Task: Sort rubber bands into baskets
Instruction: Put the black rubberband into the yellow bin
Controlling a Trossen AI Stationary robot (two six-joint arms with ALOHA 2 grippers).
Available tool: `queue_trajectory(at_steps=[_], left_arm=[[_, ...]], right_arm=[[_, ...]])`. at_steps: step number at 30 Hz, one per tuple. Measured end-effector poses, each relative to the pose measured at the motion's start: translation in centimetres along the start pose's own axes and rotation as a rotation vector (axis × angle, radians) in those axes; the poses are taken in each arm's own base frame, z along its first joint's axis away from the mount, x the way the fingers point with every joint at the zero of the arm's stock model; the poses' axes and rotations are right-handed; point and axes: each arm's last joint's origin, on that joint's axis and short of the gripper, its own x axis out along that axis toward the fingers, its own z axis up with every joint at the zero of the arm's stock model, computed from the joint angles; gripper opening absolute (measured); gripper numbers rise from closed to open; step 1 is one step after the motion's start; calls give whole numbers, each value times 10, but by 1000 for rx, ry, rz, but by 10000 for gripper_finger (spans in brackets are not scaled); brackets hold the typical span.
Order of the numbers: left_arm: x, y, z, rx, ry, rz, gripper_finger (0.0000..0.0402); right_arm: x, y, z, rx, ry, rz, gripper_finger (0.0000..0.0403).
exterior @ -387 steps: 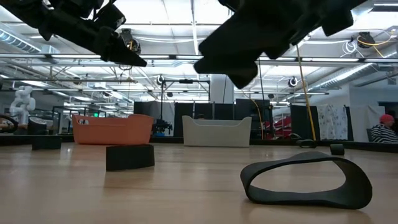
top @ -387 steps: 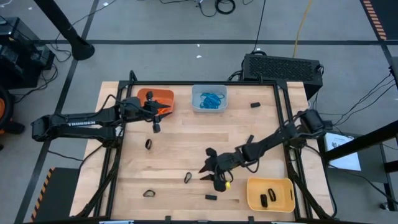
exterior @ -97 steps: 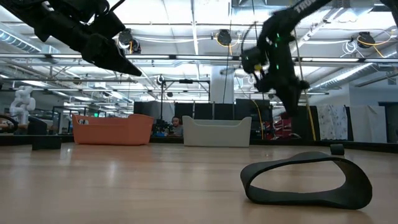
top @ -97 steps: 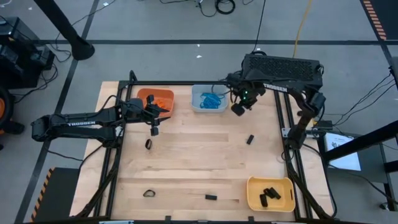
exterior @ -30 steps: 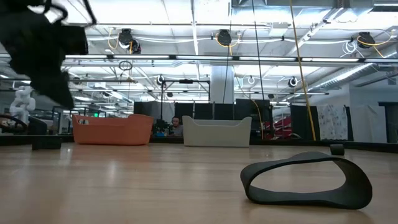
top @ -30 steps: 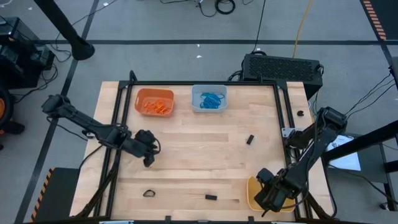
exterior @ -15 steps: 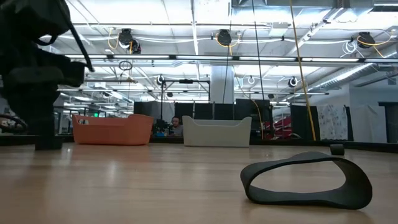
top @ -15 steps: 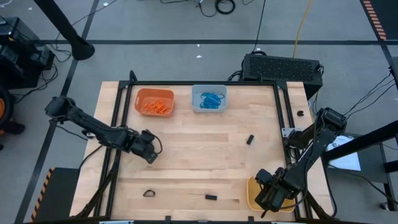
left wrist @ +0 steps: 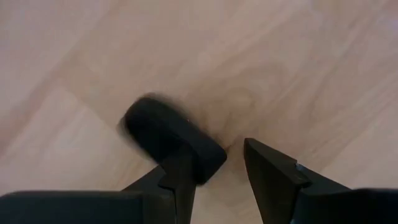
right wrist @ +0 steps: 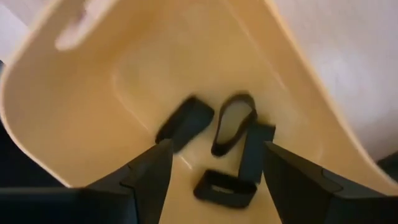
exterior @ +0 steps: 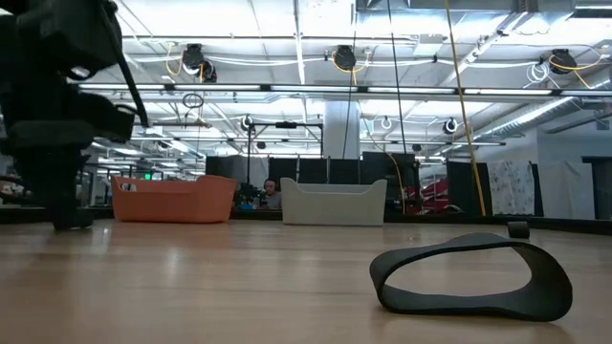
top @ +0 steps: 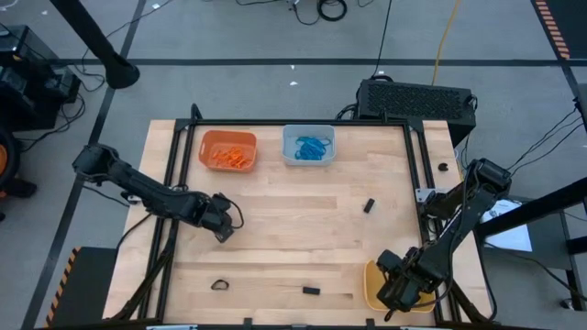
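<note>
1. The pale wooden table (top: 293, 229) sits on a grey floor strewn with cables; the low view shows a bright hall behind it.
2. Nearest in the low view lies a black band (exterior: 470, 274), untouched.
3. My left gripper (left wrist: 217, 171) has slid a little to the right over the last second and now stands on the table, fingers spread around a second black band (left wrist: 171, 140); I judge a pinch is next.
4. My right gripper (right wrist: 211, 165) stays over the yellow basket (right wrist: 62, 124), fingers wide, four black bands inside.
5. Only the wrist views reveal those fingers; the high view alone shows the orange basket (top: 227, 149) and blue-grey basket (top: 308, 145) to be filled.
</note>
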Motion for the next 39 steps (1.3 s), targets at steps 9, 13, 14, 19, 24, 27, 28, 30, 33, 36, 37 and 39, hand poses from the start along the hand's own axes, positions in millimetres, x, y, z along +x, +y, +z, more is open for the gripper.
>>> queue_trajectory(at_steps=[9,13,14,19,24,27,28,30,33,36,37,39], left_arm=[[3,-18,8,171,-52,-50,77],[-11,-31,18,290,-119,-89,11],[-15,-35,21,331,-138,-109,10],[-49,-79,37,602,-420,-406,4],[-79,-115,45,767,-783,-744,3],[-76,-125,48,788,-865,-802,3],[-75,-128,49,788,-888,-815,2],[-68,-134,52,781,-908,-838,2],[-53,-144,54,779,-917,-863,2],[-46,-158,60,780,-926,-886,2],[-44,-163,62,783,-923,-889,1],[-43,-176,67,788,-926,-895,1]], right_arm=[[0,-1,-2,34,94,-18,235],[-1,-1,1,39,85,-22,235],[-1,-2,2,39,74,-25,235],[-2,-2,7,7,10,-21,235],[-2,1,10,-15,-128,16,235],[-5,5,12,-12,-189,50,235],[-7,7,12,-13,-204,70,235],[-14,14,12,-38,-238,116,235],[-28,25,11,-95,-309,178,235],[-45,34,12,-181,-453,221,235],[-50,37,13,-212,-531,224,235],[-59,40,17,-268,-710,211,235]])
